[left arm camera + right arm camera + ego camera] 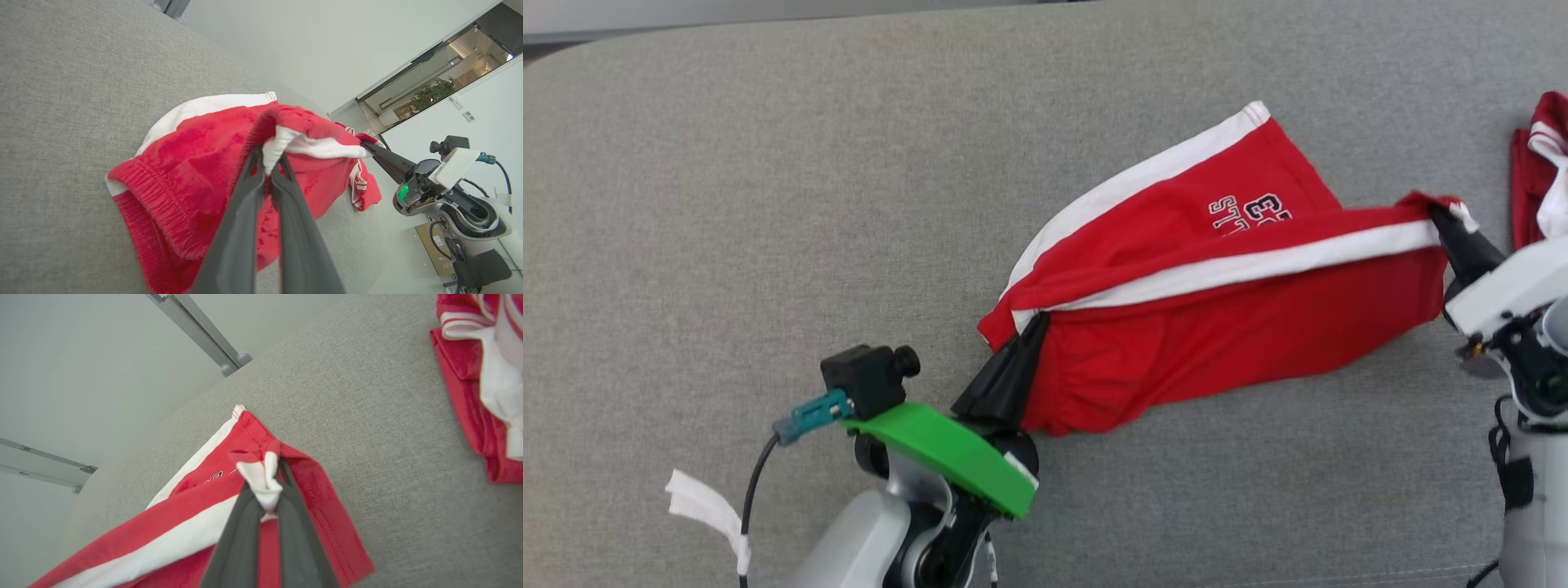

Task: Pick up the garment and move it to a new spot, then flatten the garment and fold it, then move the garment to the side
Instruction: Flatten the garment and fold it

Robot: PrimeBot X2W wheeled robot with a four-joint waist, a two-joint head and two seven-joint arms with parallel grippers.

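Head view: the red jersey shorts with white side stripes (1241,318) lie stretched across the grey woven fabric surface (768,204). The left gripper (1031,325) pinches the waistband end and the right gripper (1439,214) the hem end.

Left wrist view: the left jaws are clamped on bunched white stripe — a thin hold, so I'd draw outward gently.

Right wrist view: the right jaws are closed on the hem corner. Spread evenly — away from the second red-and-white garment (461,375) nearby.

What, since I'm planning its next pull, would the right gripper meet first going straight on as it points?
The red shorts: the right gripper is shut on their white-striped corner. Beyond, probably the grey cushion; depth is unclear.
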